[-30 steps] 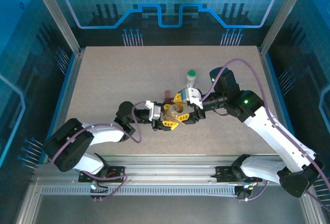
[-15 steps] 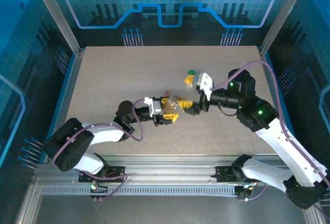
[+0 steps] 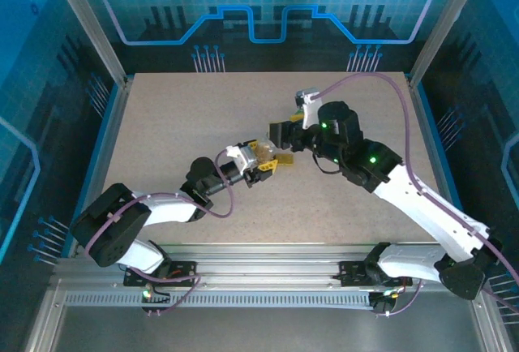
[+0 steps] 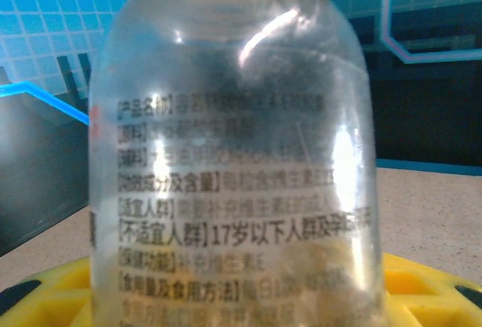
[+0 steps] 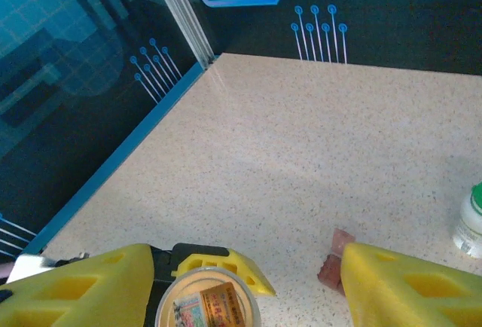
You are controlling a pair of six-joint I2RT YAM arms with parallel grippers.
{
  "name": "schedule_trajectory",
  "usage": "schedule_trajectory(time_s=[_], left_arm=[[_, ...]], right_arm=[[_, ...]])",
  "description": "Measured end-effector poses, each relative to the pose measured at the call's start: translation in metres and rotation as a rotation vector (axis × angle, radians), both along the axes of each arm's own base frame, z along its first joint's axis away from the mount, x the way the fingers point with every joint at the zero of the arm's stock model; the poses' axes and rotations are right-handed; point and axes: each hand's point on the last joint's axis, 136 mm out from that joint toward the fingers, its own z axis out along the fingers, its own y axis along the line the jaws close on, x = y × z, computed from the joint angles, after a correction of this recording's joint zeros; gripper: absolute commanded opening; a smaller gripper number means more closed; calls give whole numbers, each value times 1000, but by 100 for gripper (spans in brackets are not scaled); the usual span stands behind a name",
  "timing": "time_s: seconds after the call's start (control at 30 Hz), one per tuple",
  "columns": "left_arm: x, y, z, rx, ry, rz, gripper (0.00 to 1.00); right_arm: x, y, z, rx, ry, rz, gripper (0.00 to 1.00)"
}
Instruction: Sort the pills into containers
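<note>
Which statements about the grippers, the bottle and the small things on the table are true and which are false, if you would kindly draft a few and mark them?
1. The left gripper holds a clear bottle with printed text. True.
2. The right gripper is clamped on that bottle. False: it is open, its fingers spread wider than the bottle.
3. A dark red-brown box lies on the table. True.
4. The small white bottle at the edge of the right wrist view has a red cap. False: its cap is green.

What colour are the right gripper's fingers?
Yellow; the fingers show best in the right wrist view.
</note>
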Motion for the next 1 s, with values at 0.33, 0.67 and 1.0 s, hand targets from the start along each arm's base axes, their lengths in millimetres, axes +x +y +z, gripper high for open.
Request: schedule_trajectory(time_s=[0.33, 0.67, 1.0], left_arm=[[6, -2, 1, 24, -21, 49, 0], [19, -10, 8, 17, -38, 71, 0], [25, -16, 7, 16, -38, 70, 0]], right_arm=[[9, 13, -25, -5, 78, -25, 63], [10, 14, -25, 18, 91, -35, 56], [11, 9, -34, 30, 96, -41, 15]])
